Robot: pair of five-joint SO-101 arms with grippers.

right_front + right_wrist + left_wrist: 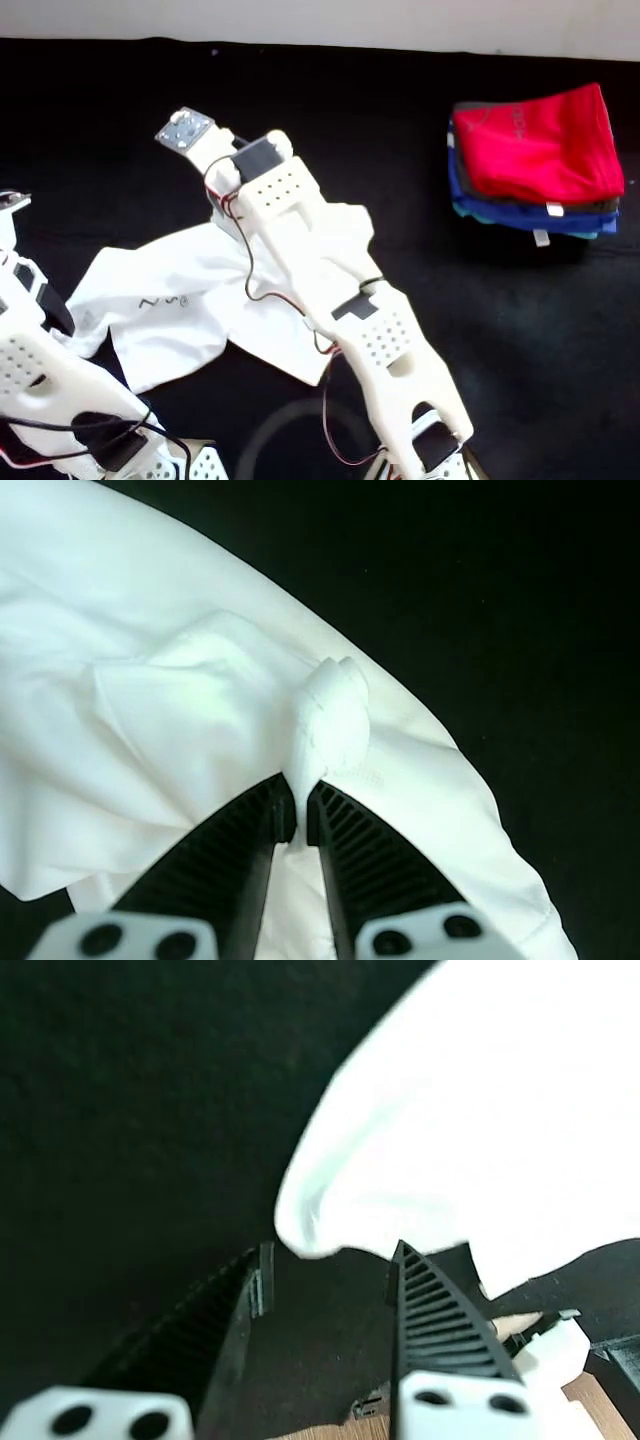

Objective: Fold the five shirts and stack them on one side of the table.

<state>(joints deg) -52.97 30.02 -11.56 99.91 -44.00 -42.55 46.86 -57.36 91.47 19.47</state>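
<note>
A white shirt (190,300) lies crumpled and spread on the black table, left of centre. My right gripper (300,790) is shut on a pinched fold of the white shirt (330,715); in the high view it sits at the shirt's far edge (220,200). My left gripper (331,1250) is open just above the table, with a rounded edge of the white shirt (480,1140) right at its fingertips and nothing between its fingers. At the right side stands a stack of folded shirts (535,160), red on top, with dark, blue and teal ones beneath.
The black table cover (450,330) lies bare between the white shirt and the stack. The right arm's long white links (350,310) cross over the shirt's right part. A wooden table edge (605,1415) shows in the left wrist view.
</note>
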